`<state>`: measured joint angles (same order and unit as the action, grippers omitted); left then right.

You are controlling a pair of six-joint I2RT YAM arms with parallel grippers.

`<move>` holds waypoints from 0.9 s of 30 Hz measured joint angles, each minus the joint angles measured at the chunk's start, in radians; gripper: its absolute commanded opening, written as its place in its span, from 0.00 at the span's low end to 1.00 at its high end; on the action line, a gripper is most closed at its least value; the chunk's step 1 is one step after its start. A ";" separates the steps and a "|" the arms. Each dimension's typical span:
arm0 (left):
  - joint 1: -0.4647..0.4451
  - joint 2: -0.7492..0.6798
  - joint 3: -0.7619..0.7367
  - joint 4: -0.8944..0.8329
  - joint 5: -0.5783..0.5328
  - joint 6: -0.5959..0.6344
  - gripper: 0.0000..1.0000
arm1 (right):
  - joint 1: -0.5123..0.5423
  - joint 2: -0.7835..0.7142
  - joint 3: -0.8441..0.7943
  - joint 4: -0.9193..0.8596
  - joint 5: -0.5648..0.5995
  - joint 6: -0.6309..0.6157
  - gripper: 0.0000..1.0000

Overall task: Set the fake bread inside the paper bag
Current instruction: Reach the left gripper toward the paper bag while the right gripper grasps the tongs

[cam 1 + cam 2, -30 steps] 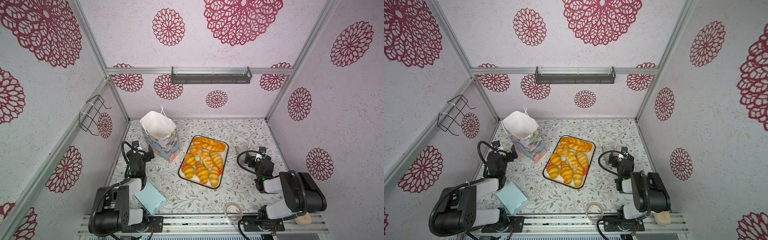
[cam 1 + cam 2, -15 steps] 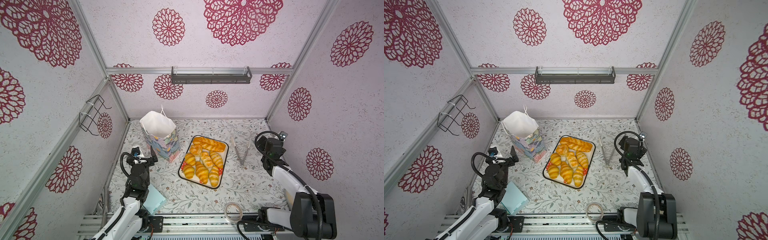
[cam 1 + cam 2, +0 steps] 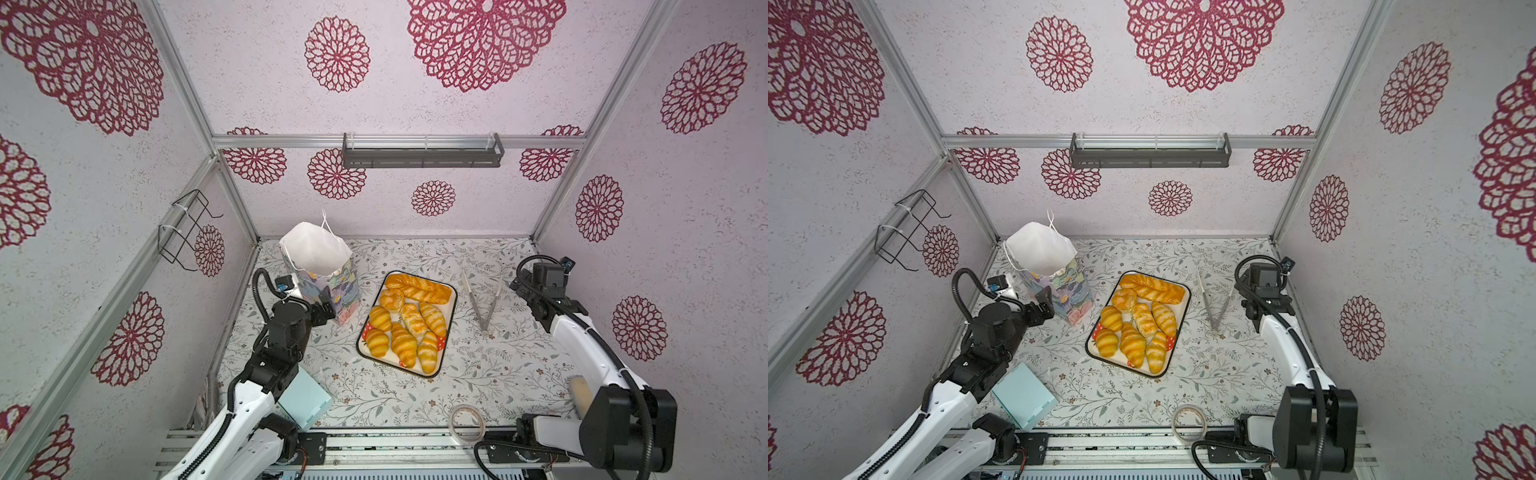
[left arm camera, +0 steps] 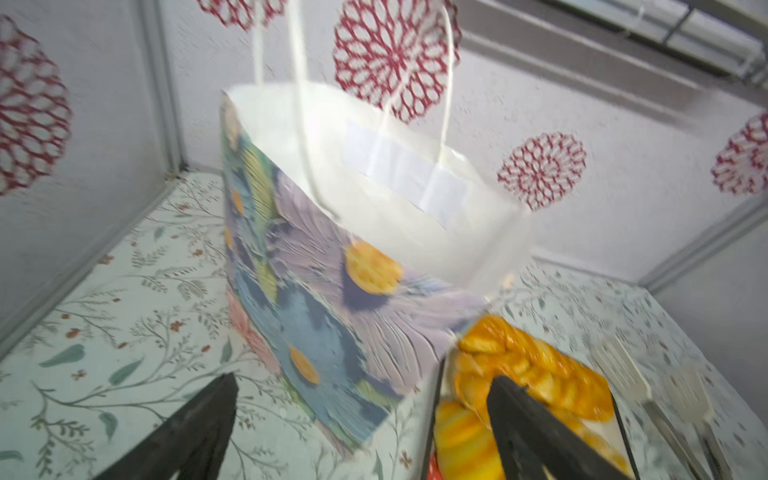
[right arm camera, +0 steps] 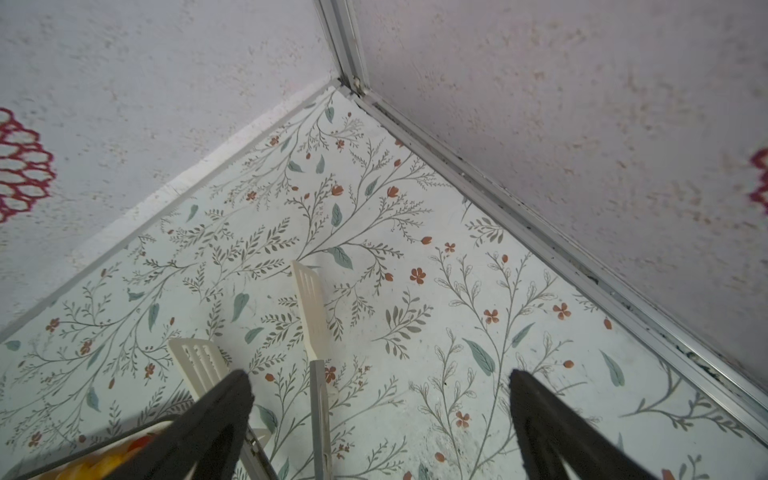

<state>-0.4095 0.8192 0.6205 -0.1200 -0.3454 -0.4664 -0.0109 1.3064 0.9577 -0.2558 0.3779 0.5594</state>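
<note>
The fake bread [image 3: 409, 320] [image 3: 1140, 322], several glossy golden croissants and one long loaf, lies on a white tray [image 3: 361, 353] in the middle of the table. The paper bag [image 3: 320, 266] [image 3: 1050, 266] stands upright and open to the tray's left, with a white inside and a flowered outside. My left gripper [image 3: 326, 309] [image 3: 1044, 307] hovers open just in front of the bag's lower side. In the left wrist view the bag [image 4: 332, 291] fills the space ahead of the open left gripper [image 4: 362, 382], with bread [image 4: 519, 365] beside it. My right gripper [image 3: 518, 286] [image 5: 379, 377] is open and empty above the table, right of the tray.
Tongs [image 3: 482, 299] [image 5: 316, 316] lie between the tray and the right gripper. A light blue box [image 3: 305, 401] sits at the front left by the left arm. A tape roll [image 3: 467, 422] lies at the front edge. Walls enclose the table closely on three sides.
Both arms have unfolded from low rest poses. The left gripper rose and moved up to the bag. The right gripper swung toward the back right, beside the tongs. Both stayed open.
</note>
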 measured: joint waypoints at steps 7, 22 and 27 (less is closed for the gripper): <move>-0.138 0.174 0.078 -0.108 0.029 -0.014 0.98 | 0.008 0.095 0.050 -0.085 -0.043 0.013 0.99; -0.175 0.464 0.101 -0.174 0.178 -0.179 0.92 | 0.137 0.315 0.153 -0.140 -0.150 -0.120 0.99; -0.175 0.483 0.100 -0.174 0.214 -0.212 0.91 | 0.157 0.357 0.157 -0.143 -0.166 -0.147 0.99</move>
<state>-0.5846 1.3025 0.7204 -0.2935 -0.1318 -0.6781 0.1459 1.6638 1.1145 -0.3988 0.2115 0.4126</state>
